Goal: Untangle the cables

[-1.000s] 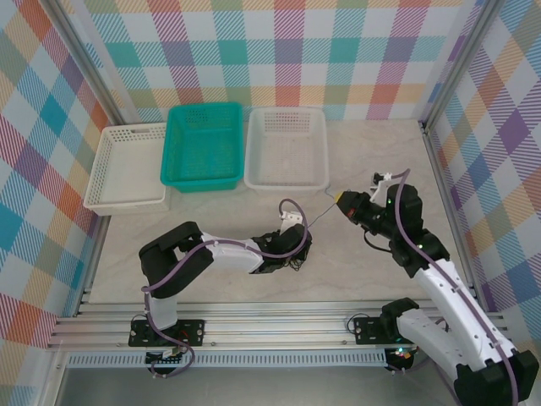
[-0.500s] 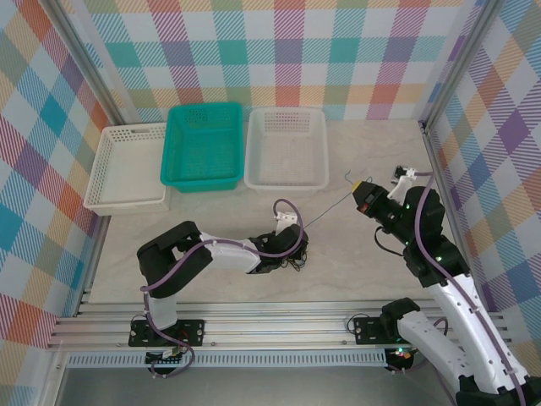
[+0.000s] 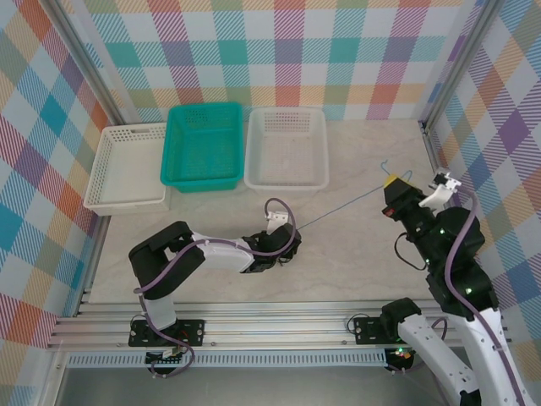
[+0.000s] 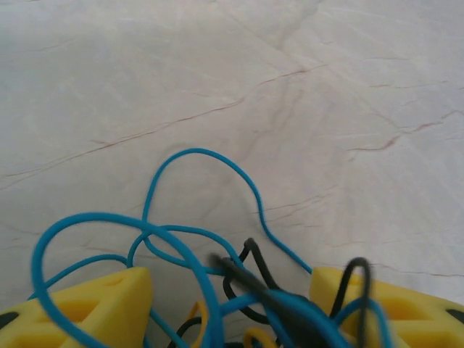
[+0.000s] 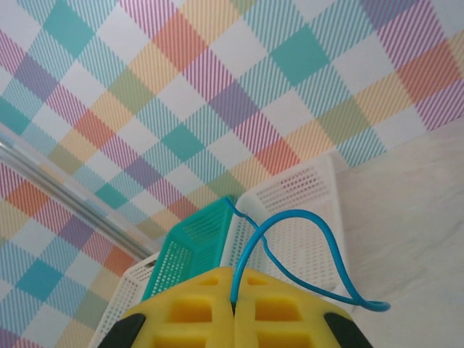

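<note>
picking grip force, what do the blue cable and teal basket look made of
The blue cable: probably plastic-sheathed wire, smooth, matte; it bends in soft loops. The teal basket: looks like moulded plastic, with perforated lattice walls.

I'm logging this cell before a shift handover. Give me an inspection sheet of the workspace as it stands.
Surface: marble-look tabletop, flat and dry.
Job's things: cable clump of blue and black strands near the table's middle; one blue cable stretched taut from it toward the right.
Clutter: nothing seen.
End effectors: left end effector open, straddling the clump; right end effector shut on the blue cable.
Cables: purple arm cables looped at the wrists.
Surroundings: white basket, teal basket and second white basket along the far edge; plaid walls.
</note>
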`<action>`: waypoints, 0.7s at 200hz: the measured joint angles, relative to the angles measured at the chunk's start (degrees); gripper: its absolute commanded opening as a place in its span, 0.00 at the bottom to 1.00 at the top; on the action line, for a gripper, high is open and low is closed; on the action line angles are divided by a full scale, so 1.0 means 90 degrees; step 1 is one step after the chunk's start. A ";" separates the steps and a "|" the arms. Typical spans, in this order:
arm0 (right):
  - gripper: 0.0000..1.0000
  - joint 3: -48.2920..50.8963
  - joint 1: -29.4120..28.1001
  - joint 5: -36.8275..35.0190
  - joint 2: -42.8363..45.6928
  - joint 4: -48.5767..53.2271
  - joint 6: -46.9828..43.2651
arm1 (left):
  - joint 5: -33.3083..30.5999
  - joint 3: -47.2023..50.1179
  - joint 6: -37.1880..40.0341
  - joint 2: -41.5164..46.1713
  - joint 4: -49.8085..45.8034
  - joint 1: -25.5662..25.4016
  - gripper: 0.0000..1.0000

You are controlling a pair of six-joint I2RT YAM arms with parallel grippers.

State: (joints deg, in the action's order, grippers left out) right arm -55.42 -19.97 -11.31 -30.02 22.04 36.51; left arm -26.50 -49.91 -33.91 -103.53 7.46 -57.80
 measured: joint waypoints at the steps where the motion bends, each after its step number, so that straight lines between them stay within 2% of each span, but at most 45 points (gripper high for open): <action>1: 0.00 -0.0005 0.0000 -0.0012 0.0005 0.0007 -0.0002 | -0.0010 0.0012 -0.0007 0.0010 -0.0002 0.0002 0.63; 78: 0.00 -0.0867 0.0000 -0.1620 0.0580 0.0226 -0.0719 | -0.0517 0.0908 -0.0163 0.0797 -0.0556 0.0602 0.73; 104: 0.00 -0.0874 0.0000 -0.1668 0.0517 0.0299 -0.0801 | -0.0420 0.1088 -0.0100 0.1117 -0.0716 0.0736 0.77; 140: 0.00 -0.0874 0.0000 -0.1258 0.0073 0.0418 -0.0821 | 0.0192 0.1078 0.0250 0.1734 -0.0843 0.0765 0.88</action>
State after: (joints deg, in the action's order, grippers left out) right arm -63.29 -19.97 -22.63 -29.36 25.80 29.12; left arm -24.77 -40.21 -31.66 -87.92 -0.12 -50.92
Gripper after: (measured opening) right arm 0.051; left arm 0.845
